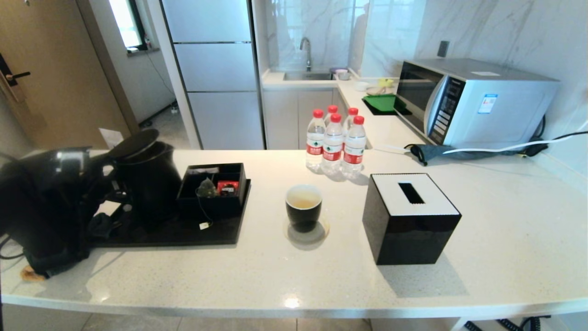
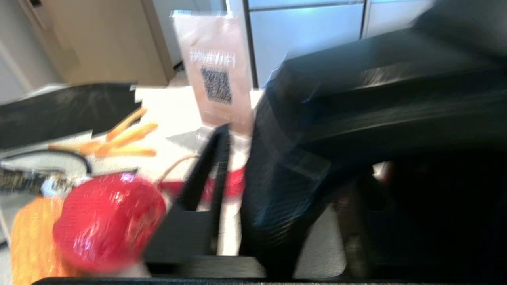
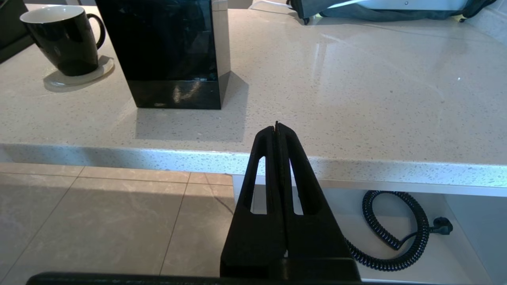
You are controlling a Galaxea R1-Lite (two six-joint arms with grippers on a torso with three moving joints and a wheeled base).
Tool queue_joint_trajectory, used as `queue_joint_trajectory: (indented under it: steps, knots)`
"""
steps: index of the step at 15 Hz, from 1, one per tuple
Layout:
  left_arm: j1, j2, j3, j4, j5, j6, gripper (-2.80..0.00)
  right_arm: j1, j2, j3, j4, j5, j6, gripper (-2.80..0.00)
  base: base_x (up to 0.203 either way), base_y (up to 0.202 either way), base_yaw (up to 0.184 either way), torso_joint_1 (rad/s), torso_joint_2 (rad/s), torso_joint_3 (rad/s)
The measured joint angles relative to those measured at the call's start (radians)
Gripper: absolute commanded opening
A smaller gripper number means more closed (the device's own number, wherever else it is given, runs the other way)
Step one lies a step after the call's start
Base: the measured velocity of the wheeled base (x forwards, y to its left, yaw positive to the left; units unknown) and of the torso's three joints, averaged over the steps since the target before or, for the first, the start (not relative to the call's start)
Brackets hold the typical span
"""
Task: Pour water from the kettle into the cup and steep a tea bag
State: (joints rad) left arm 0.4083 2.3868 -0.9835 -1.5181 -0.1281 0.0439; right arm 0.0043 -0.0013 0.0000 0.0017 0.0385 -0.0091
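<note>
Before us we have a pale speckled stone bench point(image 1: 482, 239). On it at the left lies a flat black tray point(image 1: 193, 234), which bears the kettle point(image 1: 149, 177) and a small black box. Near the middle a thin round coaster point(image 1: 321, 234) lies on the bench with the cup point(image 1: 303, 207) standing on it. Just right of that stands a black tissue box point(image 1: 411, 218) with a white top. Behind the cup we see a cluster of red-capped water bottles point(image 1: 335, 145), and far right a microwave point(image 1: 473, 101).
</note>
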Motion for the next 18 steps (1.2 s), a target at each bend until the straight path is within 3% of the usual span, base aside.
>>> queue_joint_trajectory:
  steps: [8, 18]
  knots:
    - [0.010, -0.010, 0.049, -0.004, -0.002, -0.004, 0.00, 0.000, 0.000, 0.000, -0.001, 0.000, 0.000, -2.80, 0.000, 0.000, 0.000, 0.000, 0.00, 0.000]
    - [0.020, -0.177, 0.286, -0.003, -0.008, -0.006, 0.00, 0.000, 0.000, 0.000, 0.000, 0.000, 0.000, -2.80, 0.000, 0.000, 0.000, 0.000, 0.00, 0.000]
